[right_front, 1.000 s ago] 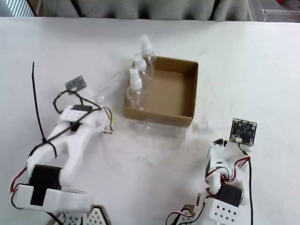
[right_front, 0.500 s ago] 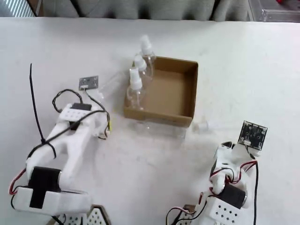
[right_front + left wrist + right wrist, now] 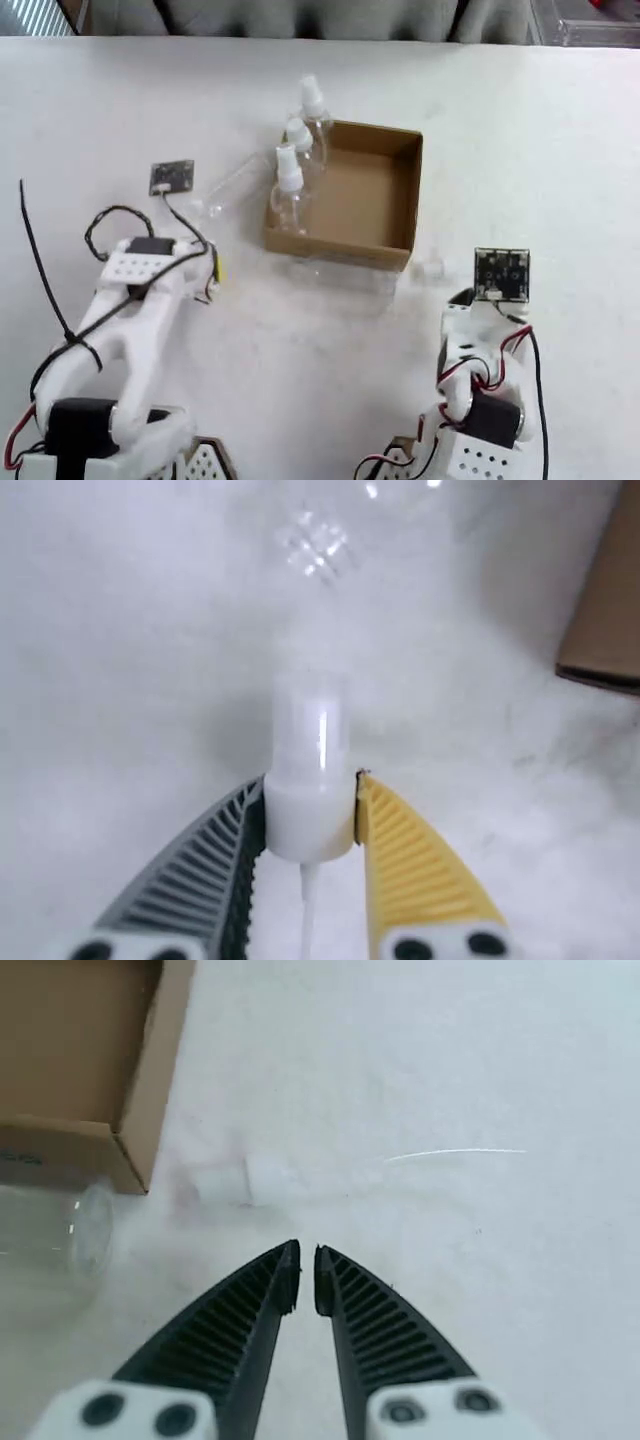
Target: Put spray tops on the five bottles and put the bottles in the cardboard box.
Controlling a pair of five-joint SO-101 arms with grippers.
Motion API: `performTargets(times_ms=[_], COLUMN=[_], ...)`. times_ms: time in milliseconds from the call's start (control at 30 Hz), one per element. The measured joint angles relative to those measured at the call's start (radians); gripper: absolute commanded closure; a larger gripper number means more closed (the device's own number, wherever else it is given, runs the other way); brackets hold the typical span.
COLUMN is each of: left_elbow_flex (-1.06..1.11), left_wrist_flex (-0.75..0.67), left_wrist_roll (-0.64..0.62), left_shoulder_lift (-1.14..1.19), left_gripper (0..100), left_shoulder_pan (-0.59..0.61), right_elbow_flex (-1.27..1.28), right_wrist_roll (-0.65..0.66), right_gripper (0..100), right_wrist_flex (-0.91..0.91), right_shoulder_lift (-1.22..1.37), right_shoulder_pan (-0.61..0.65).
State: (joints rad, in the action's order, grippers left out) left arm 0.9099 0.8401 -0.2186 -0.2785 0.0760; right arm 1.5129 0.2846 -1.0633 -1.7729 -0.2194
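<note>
We see the left arm (image 3: pixel 130 300) swung leftward from the brown cardboard box (image 3: pixel 416 190) since earlier, left jaws clamping a white plastic spray top (image 3: pixel 310 790) over the white table (image 3: pixel 560 150); right jaws, all but closed and empty, face another loose spray top (image 3: pixel 235 1178)

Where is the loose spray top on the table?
In the high view the loose spray top lies by the near right corner of the cardboard box, ahead of the right end effector.
</note>
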Motion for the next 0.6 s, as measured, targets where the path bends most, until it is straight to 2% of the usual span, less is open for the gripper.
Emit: performTargets(times_ms=[233,467,600], left_elbow_flex=[0.0,0.0,0.0], left_wrist_flex=[-0.003,-0.003,-0.003], left_wrist_roll=[0.0,0.0,0.0], left_shoulder_lift=[-0.002,-0.002,-0.002], left_gripper=[98,98,98], left_shoulder_pan=[0.014,0.014,0.014], right_elbow_flex=[-0.035,-0.038,-0.164], right_wrist_roll=[0.11,0.135,0.135], right_gripper=[98.4,98.4,98.4], right_wrist_flex=[-0.005,-0.005,-0.02], right_shoulder_lift=[0.0,0.012,0.135], right_shoulder_pan=[0.11,0.235,0.284])
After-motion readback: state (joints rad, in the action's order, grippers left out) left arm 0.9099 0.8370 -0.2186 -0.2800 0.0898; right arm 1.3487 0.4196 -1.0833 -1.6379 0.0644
